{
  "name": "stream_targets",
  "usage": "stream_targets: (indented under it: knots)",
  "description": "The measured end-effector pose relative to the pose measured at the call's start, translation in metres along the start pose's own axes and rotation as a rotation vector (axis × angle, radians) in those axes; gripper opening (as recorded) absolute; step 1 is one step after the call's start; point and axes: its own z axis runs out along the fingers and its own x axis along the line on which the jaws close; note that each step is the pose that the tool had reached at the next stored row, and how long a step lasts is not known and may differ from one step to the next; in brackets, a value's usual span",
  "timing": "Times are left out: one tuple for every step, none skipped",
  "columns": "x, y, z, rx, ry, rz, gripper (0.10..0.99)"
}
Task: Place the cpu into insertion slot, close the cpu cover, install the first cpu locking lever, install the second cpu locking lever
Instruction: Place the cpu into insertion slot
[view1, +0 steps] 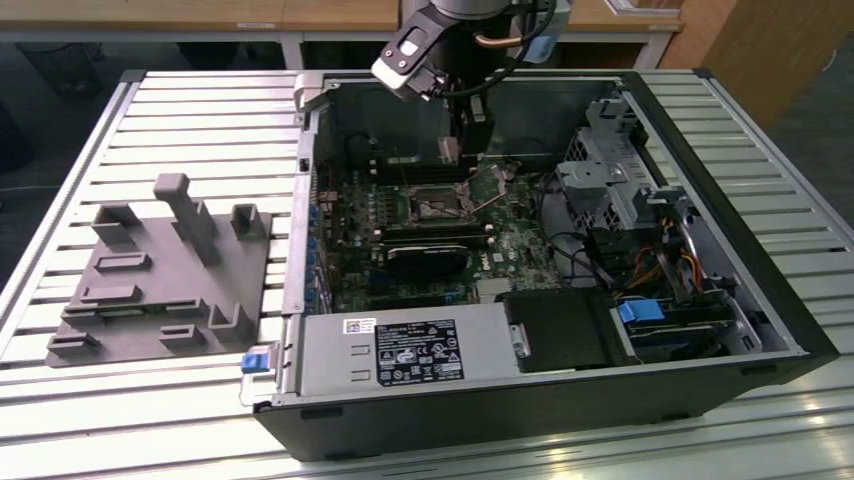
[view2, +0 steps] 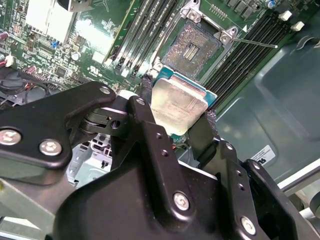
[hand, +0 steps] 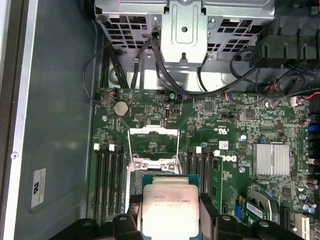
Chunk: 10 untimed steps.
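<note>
The cpu (view2: 176, 105) is clamped betw. fingers (view2: 146, 97); in the exterior view, slot (view1: 438, 206) is seen at 6 o'clock from them, near.

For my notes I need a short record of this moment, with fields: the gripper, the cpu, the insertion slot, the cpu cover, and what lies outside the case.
gripper: shut on the cpu, reaching into the open computer case
cpu: held between the fingers, metal face toward both wrist views, above the board close to the slot, not seated
insertion slot: empty, contacts exposed
cpu cover: swung open, off the slot
outside the case: grey fixture on the slatted table, at the exterior view's left
</note>
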Motion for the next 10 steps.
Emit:
stream_targets:
  knots:
    - [0.0, -0.0001, 0.0005, 0.0, 0.0, 0.0, 0.541]
    - [0.0, -0.0002, 0.0009, 0.0, 0.0, 0.0, 0.541]
    - [0.0, -0.0004, 0.0014, 0.0, 0.0, 0.0, 0.541]
    - [0.0, -0.0008, 0.0018, 0.0, 0.0, 0.0, 0.541]
    - [0.0, -0.001, 0.0021, 0.0, 0.0, 0.0, 0.541]
    - [0.0, -0.0012, 0.0024, 0.0, -0.0001, 0.0, 0.541]
    - [0.0, -0.0015, 0.0026, 0.0, -0.0001, 0.0, 0.541]
    - [0.0, -0.0017, 0.0029, 0.0, -0.0001, 0.0, 0.541]
    - [0.0, -0.0019, 0.0032, 0.0, -0.0001, 0.0, 0.541]
    - [0.0001, -0.0022, 0.0034, 0.0, -0.0001, 0.0, 0.541]
